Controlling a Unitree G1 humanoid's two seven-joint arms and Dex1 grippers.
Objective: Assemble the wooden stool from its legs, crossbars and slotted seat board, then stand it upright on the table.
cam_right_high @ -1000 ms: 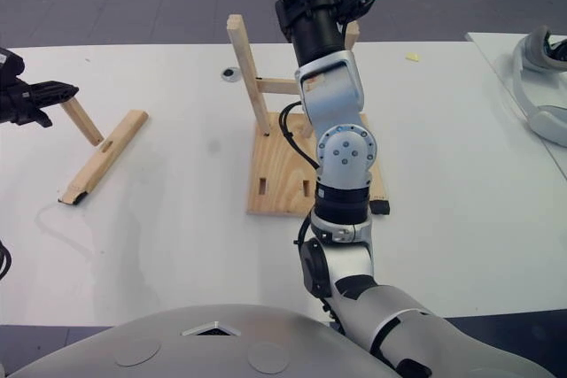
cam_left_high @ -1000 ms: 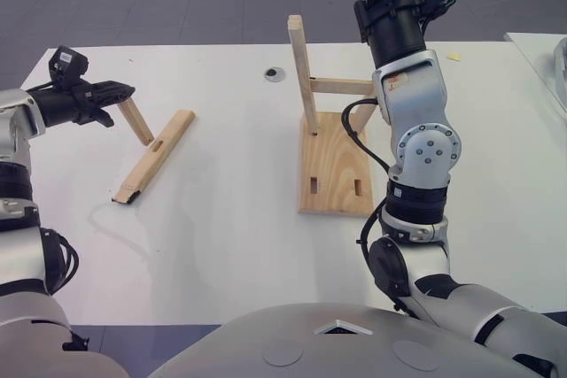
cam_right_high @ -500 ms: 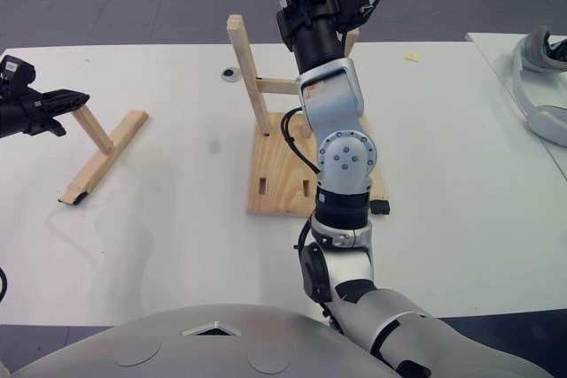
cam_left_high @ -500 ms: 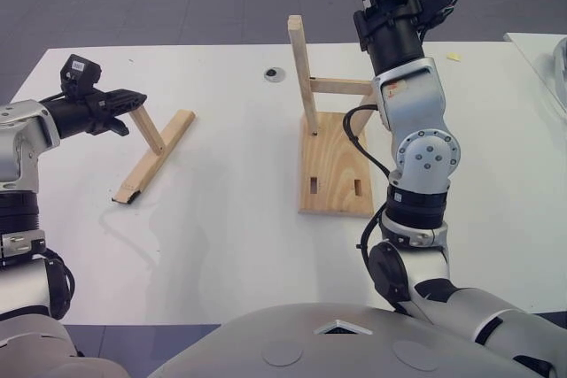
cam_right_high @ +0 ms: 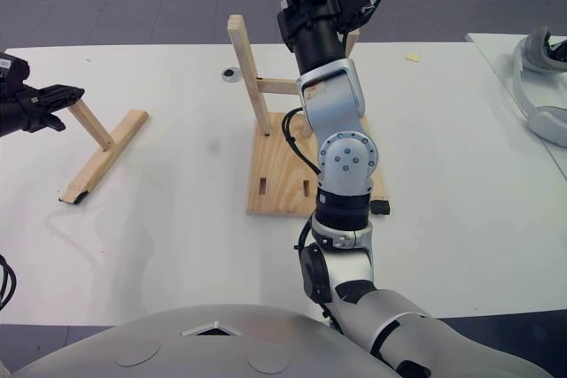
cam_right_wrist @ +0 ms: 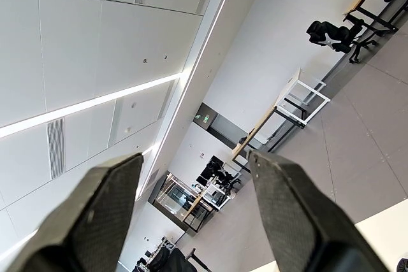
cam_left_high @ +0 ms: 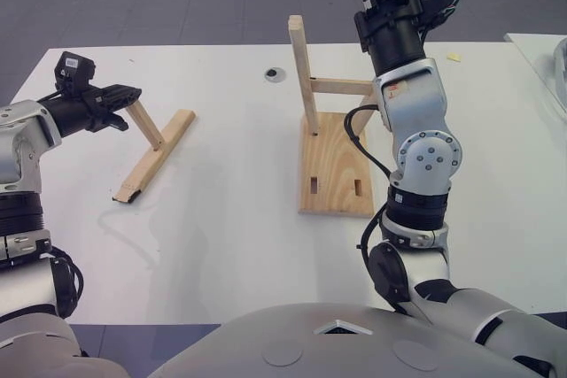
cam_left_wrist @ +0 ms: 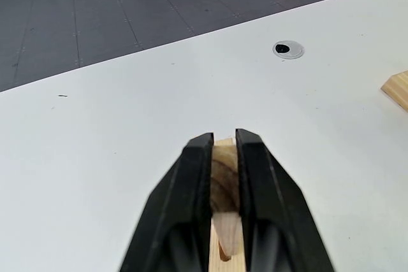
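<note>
Near the left edge of the bench (cam_left_high: 221, 236), the left gripper (cam_left_wrist: 223, 146) has its jaws clenched on the top end of a short crossbar (cam_left_high: 144, 125), whose lower end meets a loose leg (cam_left_high: 158, 155) lying flat. At mid-bench the seat board (cam_left_high: 335, 170) lies flat, carrying an upright leg (cam_left_high: 302, 73) joined to a second crossbar (cam_left_high: 341, 87). Above the board's far end hangs the right gripper (cam_right_wrist: 191, 170), jaws released and holding nothing.

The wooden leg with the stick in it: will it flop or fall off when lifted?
Probably stiff: the leg looks like solid wood. It might swing or slip off, since the left hand grips only the crossbar stuck in its slot. Likely light, being slim.
</note>
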